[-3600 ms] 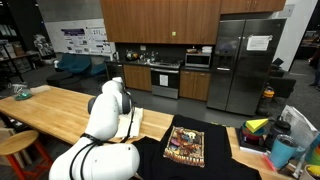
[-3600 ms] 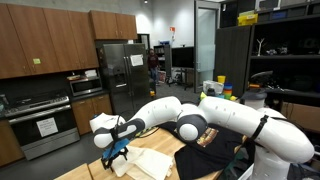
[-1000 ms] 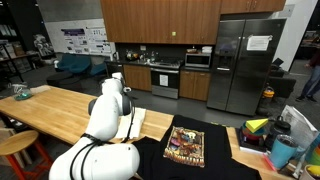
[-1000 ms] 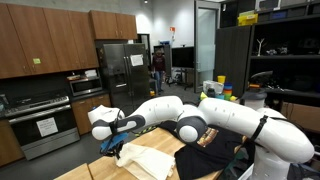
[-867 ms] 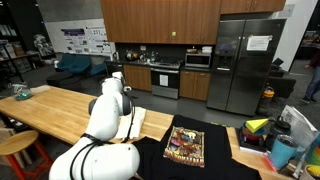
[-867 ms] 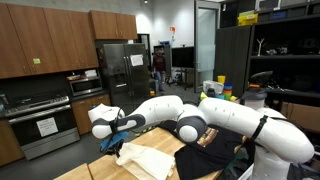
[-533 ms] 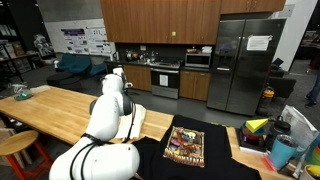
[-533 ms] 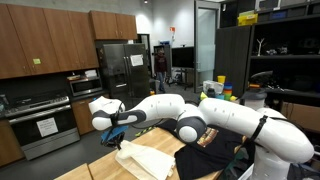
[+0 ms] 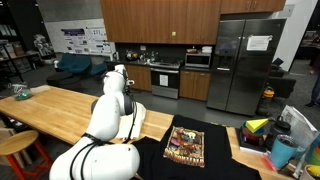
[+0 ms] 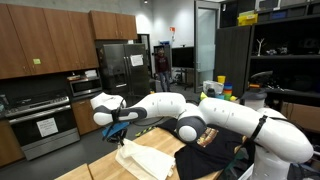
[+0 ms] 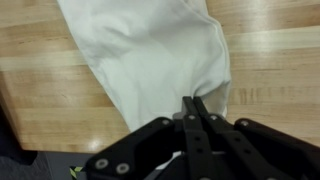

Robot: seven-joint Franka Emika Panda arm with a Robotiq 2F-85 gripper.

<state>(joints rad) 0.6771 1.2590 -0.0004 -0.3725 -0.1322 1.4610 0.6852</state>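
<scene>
cloth (image 11: 150, 60) cropped above, pincer (image 11: 195, 105) grip seemingly hidden

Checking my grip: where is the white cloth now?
The white cloth lies on the wooden table, one edge pinched in the shut claw; in an exterior view it sits beside the black shirt.

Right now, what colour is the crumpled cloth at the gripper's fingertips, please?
Plain cream cloth, clearest in the wrist view.

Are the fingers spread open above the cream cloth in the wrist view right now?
No, the gripper is shut, its tips pressed together on the edge of the cream cloth.
</scene>
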